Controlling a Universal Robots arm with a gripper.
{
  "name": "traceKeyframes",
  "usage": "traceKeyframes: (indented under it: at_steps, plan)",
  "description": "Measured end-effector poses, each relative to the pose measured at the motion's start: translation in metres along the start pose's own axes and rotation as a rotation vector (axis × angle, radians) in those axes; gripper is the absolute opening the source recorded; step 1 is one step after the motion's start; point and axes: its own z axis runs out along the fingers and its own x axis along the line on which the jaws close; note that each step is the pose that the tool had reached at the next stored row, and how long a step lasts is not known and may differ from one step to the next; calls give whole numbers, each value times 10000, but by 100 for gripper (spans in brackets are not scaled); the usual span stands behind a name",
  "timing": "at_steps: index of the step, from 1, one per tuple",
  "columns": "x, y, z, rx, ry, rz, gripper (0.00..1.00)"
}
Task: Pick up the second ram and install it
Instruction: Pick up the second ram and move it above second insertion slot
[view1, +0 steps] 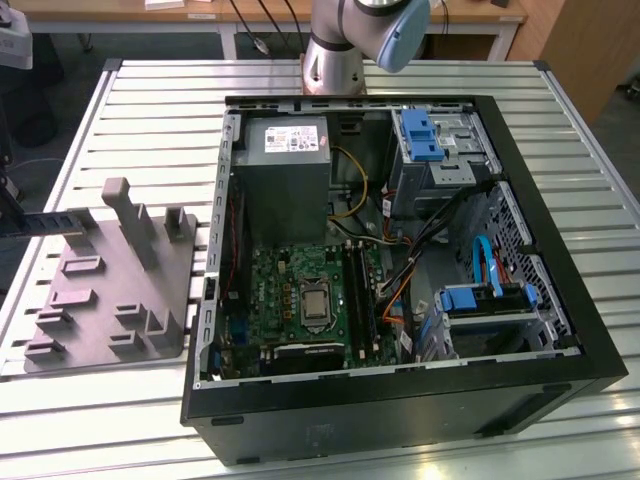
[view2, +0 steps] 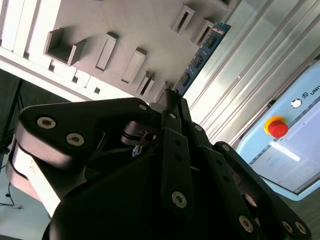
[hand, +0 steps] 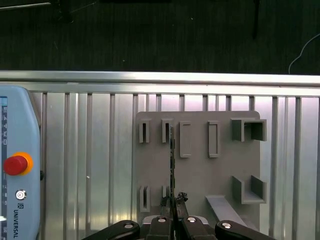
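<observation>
Where the two black fingers (view2: 174, 137) of the gripper (view2: 170, 101) come together in the second wrist view, you can see them pinched tight on one end of the second ram (view2: 201, 56), closed down to the thickness of the board. The stick juts straight out from the fingertips, with its blue-green face and row of black chips turned to that camera. In the first wrist view you look along its edge, so the second ram (hand: 172, 155) reads as a thin dark line running out from the gripper (hand: 173, 201). It hangs over the grey fixture block (hand: 200, 167), in line with two narrow slots in the block. You cannot tell from these views whether it touches the block. The block lies on the slatted aluminium surface (hand: 100, 150), and a teach pendant (hand: 17, 200) with a red emergency stop button (hand: 14, 164) lies over the slats, apart from the block. In the exterior view the fixture block (view1: 110, 290) sits at the exterior view's left, just beside the open computer case (view1: 560, 300). The motherboard (view1: 300, 300) lies face up inside, with long dark memory slots (view1: 357, 290) on the exterior view's right of the processor socket (view1: 313, 303)
</observation>
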Motion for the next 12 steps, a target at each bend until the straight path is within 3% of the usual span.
traceKeyframes:
  at_steps: [12]
  plan:
    - [1, -2, -89, 1, -5, 0, 14]
